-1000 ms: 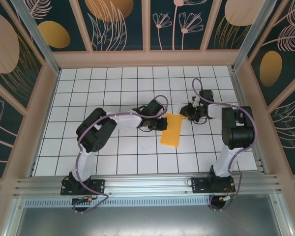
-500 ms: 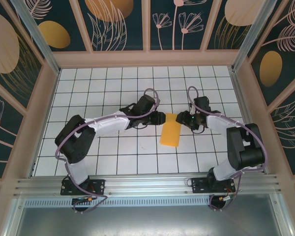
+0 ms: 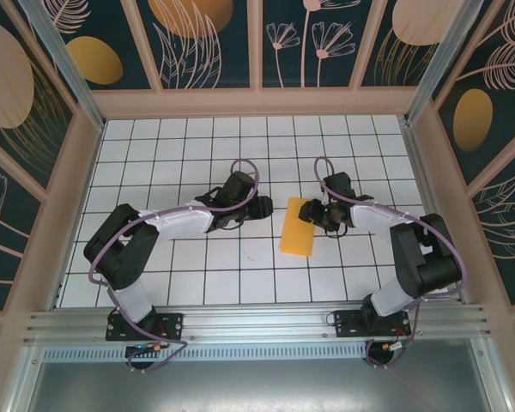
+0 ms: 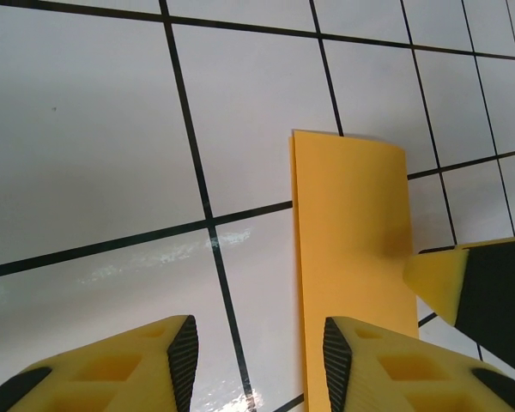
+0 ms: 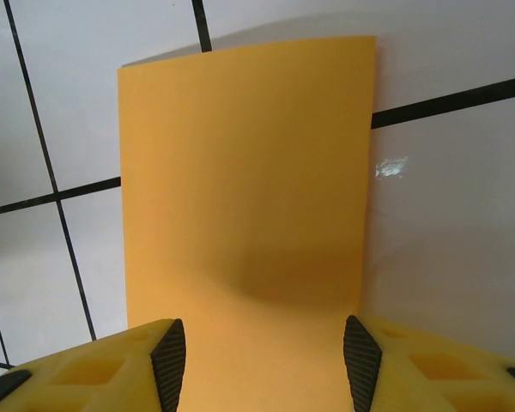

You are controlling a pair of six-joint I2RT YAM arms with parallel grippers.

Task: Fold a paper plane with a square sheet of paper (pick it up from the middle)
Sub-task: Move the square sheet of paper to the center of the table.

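**Paper lies folded between two open grippers, long axis running near to far**

Paper is the thing to watch: the sheet of paper (image 3: 297, 230) rests flat on the gridded table (image 3: 197, 154), about midway between the two arms. It is now a long orange rectangle rather than a square. Its long axis runs from the far side toward the arm bases, tilted slightly.

The right gripper (image 3: 310, 211) is the nearer one and sits at the sheet's far right corner. In the right wrist view its jaws (image 5: 262, 339) stand apart over the sheet (image 5: 240, 172), which lies flat below them and is not pinched.

The left gripper (image 3: 264, 207) hangs just beside the far end of the sheet's left edge, clear of it. In the left wrist view its jaws (image 4: 257, 339) are released over bare tile, with the sheet (image 4: 352, 240) off to their right.

Neither gripper holds anything. The next crease looks likely to start at this far end. That would suit the right arm for pinning and the left for sliding in across the long edge.
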